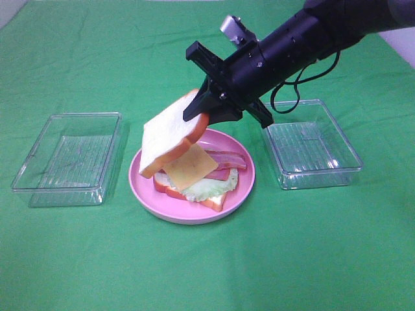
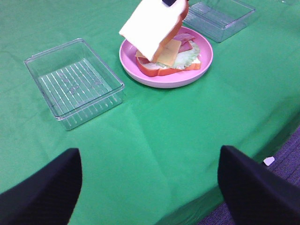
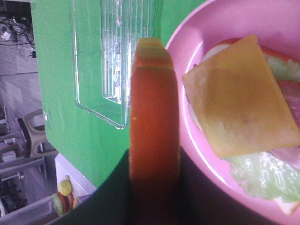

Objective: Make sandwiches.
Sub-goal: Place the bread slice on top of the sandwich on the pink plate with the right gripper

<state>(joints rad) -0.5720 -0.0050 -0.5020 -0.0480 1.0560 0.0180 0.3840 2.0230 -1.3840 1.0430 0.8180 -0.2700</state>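
A partly built sandwich lies on the round pink plate (image 1: 146,188): a bottom bread slice (image 1: 214,202), lettuce (image 1: 211,188), bacon strips (image 1: 228,159) and a yellow cheese slice (image 1: 190,166) on top. Tilted above its left side hangs a second white bread slice (image 1: 172,133), and my right gripper (image 1: 206,116) is shut on its orange-brown crust (image 3: 154,122). The right wrist view shows the cheese (image 3: 239,98) and lettuce (image 3: 262,173) just beyond the held slice. My left gripper (image 2: 150,187) stands open over the near table edge, far from the plate (image 2: 164,82) and holding nothing.
One clear plastic container (image 1: 68,159) stands left of the plate and another (image 1: 311,142) to its right. Green cloth covers the table. In the left wrist view the table's near edge runs off at the lower right, with floor beyond it.
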